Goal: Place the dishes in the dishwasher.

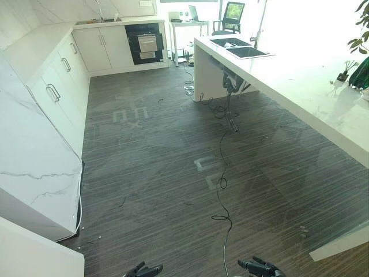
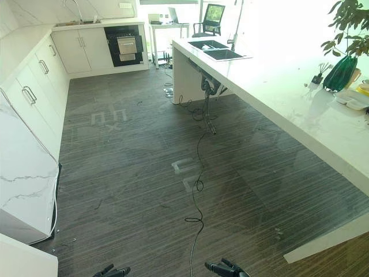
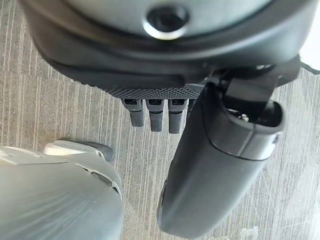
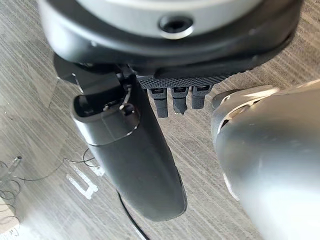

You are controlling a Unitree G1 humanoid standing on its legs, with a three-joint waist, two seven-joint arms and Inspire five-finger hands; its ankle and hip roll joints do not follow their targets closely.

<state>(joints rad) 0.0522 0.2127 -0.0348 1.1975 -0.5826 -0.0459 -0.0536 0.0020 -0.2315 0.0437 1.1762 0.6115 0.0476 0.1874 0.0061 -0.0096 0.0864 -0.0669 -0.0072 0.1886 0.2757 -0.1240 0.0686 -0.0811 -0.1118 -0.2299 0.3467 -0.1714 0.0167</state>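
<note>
Where the dishes lie: on the island counter (image 2: 300, 115), at its near right end; one white shallow dish (image 2: 353, 99) and, just behind it, one yellow-rimmed piece (image 2: 364, 89) cut off by the view's edge.
Dishwasher: one dark-fronted unit (image 1: 144, 43) set in the far wall's cabinets, well apart from the island counter, across the grey striped floor (image 1: 161, 173).
Left hand: low over the floor (image 1: 144, 270), left of the island counter's near end; fingers (image 3: 156, 116) relaxed and straight, carrying nothing.
Right hand: beside it (image 1: 259, 268), nearer the island counter; fingers (image 4: 179, 102) loose, nothing in them.
Sink basins: two (image 1: 239, 47), sunk in the island counter's far end.
Small pot: one (image 2: 317, 78), on the island counter, near the dishes.
Office chair: one (image 1: 230, 17), beyond the island counter.
</note>
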